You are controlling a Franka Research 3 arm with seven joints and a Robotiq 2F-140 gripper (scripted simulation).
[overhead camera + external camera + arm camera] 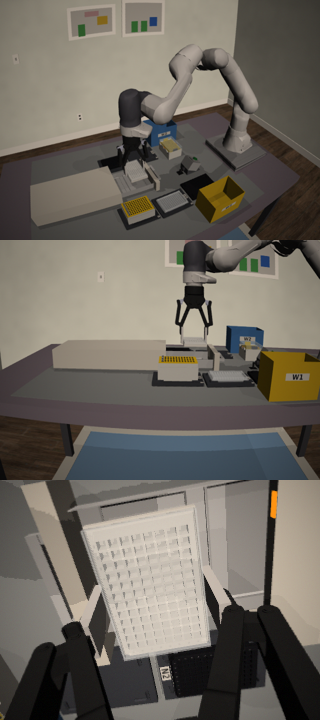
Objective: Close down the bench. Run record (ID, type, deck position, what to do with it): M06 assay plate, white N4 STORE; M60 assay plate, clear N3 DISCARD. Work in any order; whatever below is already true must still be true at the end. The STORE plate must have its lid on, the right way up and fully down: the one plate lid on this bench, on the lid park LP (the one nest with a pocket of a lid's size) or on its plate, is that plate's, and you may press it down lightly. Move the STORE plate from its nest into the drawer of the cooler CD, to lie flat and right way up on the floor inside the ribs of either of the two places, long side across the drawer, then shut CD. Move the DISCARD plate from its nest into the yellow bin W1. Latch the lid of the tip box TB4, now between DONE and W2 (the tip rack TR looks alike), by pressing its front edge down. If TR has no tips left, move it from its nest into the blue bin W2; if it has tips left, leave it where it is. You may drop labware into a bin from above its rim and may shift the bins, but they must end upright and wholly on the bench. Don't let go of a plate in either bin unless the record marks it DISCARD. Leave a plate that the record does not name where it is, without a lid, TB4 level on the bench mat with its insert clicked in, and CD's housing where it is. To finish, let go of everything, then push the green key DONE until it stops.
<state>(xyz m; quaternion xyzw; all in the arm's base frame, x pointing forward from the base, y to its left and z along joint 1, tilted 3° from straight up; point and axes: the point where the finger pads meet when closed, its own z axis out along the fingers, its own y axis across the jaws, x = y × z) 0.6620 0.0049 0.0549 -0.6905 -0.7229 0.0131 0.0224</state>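
White gridded assay plate (150, 580), lidded, level, clamped by its long sides in black fingers, just above open beige cooler drawer (136, 183). Drawer front panel (154, 178) close beside; room above.

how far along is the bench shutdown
Done: the drawer is pulled open. In hand: the end effector grips the white plate just above the drawer. Left: seating it, shutting the drawer, binning the clear plate in the yellow bin, the tip box and the green key.
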